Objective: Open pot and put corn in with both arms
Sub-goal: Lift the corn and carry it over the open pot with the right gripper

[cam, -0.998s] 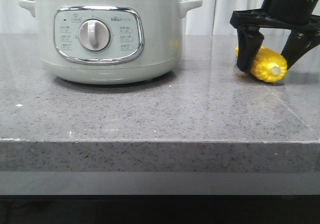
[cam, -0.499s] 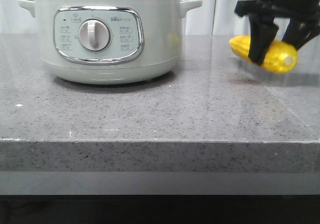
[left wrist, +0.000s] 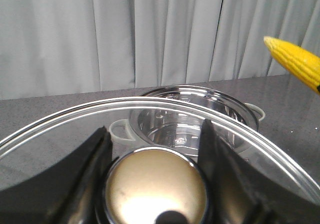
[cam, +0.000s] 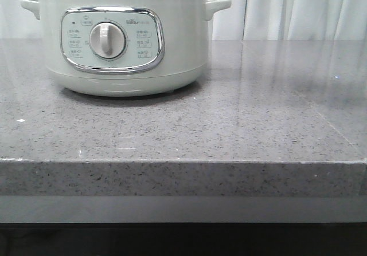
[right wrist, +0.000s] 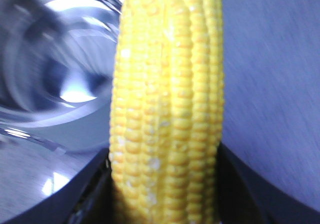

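Front view: one pot (cam: 123,41) stands alone on the grey worktop (cam: 241,124), towards the left, its dial panel facing the camera and its two side handles out to either side. No lid sits on the steel rim, so the pot looks ready to take something from above. Neither arm nor the corn shows here; both are out of this picture, presumably above it. Left wrist view: the left gripper (left wrist: 155,149) has its jaws closed on the single round knob (left wrist: 156,189) of one glass lid (left wrist: 60,134), holding it up off the pot, which I judge is meant to keep the opening free. Through and beyond the glass the pot's shiny inner bowl is visible, open and seemingly without contents, with one of its handles on each side. At the right edge of that view one yellow corn (left wrist: 295,61) hangs in the air, above the level of the pot and off to one side of it, not yet over the opening. Right wrist view: the right gripper (right wrist: 165,184) has its jaws clamped on that same corn, one dark finger on each flank, the cob running straight out from the grip so its free end leads. Behind it, blurred, lies the bright curve of the pot's rim on one side and worktop on the other. Count: one pot, one lid, one corn, two grippers, both occupied.
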Available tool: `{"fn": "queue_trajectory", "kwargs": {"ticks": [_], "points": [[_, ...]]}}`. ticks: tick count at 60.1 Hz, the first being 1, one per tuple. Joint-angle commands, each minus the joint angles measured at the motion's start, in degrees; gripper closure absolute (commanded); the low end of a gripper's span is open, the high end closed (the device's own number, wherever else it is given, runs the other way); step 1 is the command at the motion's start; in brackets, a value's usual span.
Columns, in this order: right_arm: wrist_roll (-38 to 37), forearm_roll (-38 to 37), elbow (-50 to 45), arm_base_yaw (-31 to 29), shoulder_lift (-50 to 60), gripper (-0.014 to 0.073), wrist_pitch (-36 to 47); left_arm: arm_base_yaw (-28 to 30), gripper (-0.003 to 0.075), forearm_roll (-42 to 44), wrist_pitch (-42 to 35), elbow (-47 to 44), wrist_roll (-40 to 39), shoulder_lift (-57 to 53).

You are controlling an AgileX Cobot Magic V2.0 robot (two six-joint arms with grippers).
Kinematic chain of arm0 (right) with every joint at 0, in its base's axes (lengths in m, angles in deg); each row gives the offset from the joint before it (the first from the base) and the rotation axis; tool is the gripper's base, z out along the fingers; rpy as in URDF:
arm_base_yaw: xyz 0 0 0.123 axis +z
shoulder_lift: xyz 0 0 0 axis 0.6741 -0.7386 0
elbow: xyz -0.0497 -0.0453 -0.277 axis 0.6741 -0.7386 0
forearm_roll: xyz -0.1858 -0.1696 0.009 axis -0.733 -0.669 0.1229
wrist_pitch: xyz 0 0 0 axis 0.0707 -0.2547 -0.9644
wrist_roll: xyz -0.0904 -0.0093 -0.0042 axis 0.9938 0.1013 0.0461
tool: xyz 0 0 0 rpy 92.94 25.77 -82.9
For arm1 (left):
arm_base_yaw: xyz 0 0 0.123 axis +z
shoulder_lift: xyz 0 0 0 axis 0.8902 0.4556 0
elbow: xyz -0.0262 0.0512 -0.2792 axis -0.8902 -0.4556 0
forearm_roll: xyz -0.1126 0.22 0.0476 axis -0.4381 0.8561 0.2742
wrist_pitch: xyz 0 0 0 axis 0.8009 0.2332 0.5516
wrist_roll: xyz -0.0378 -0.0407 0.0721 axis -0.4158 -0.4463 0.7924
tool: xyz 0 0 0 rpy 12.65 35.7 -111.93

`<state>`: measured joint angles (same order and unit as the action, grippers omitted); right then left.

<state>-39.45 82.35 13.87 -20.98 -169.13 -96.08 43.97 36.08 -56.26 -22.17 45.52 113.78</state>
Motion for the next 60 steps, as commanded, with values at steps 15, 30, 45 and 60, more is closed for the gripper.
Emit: {"fn": "queue_trajectory", "kwargs": {"ticks": [15,30,45,60], "points": [[4.0,3.4,11.6,9.8,-4.5,0.0281,11.6,0.1,0.0532,-0.1,-8.1,2.2,-0.3,0.4],[4.0,3.5,11.7,12.1,-11.6,0.0281,18.2,0.1,0.0532,-0.1,-8.1,2.2,-0.3,0.4],[4.0,3.5,11.7,12.1,-18.1,0.0281,19.7,0.1,0.0532,-0.1,-8.1,2.2,-0.3,0.4],[4.7,3.5,11.7,12.1,-21.5,0.0281,19.3,0.1,0.0532,-0.1,-8.1,2.2,-0.3,0.4]]}}
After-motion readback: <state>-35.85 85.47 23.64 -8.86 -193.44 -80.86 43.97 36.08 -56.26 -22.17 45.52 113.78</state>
